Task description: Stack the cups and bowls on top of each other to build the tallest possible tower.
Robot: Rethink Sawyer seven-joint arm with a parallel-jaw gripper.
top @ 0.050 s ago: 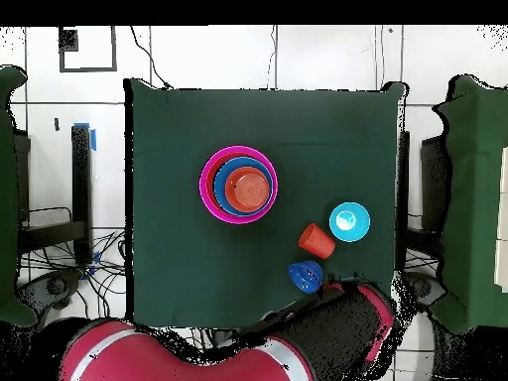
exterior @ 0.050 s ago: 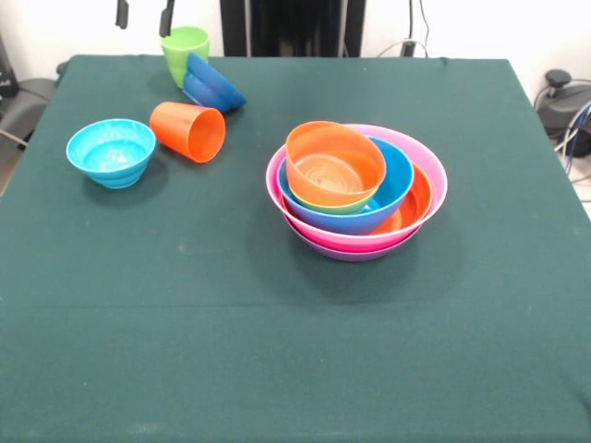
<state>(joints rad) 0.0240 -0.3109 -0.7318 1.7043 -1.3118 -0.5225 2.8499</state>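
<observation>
The tower (exterior @ 0.050 s ago: 356,189) of glossy plastic bowls sits right of the middle of the green tablecloth (exterior @ 0.050 s ago: 277,351): a wide pink bowl (exterior @ 0.050 s ago: 434,175) over a purple one, with large orange and blue bowls nested inside, a sliver of lime green, and a small orange bowl (exterior @ 0.050 s ago: 334,164) tilted on top. Toward the far left corner lie the loose pieces: a light blue small bowl (exterior @ 0.050 s ago: 111,152) upright, an orange tapered plastic tumbler (exterior @ 0.050 s ago: 189,131) on its side with its mouth facing forward, a lime green tumbler (exterior @ 0.050 s ago: 184,51) upright, and a dark blue small bowl (exterior @ 0.050 s ago: 214,88) tipped against it.

All of it looks light, stiff and slick; I would expect a pinch across a thin rim or the tumbler's wall to hold best, and a nudge to send a piece skating.

The gripper (exterior @ 0.050 s ago: 144,17) hangs above and to the left of the lime green tumbler with its two fingers spread, holding nothing. That cluster is near the table's back edge, while the wide front is open cloth.
</observation>
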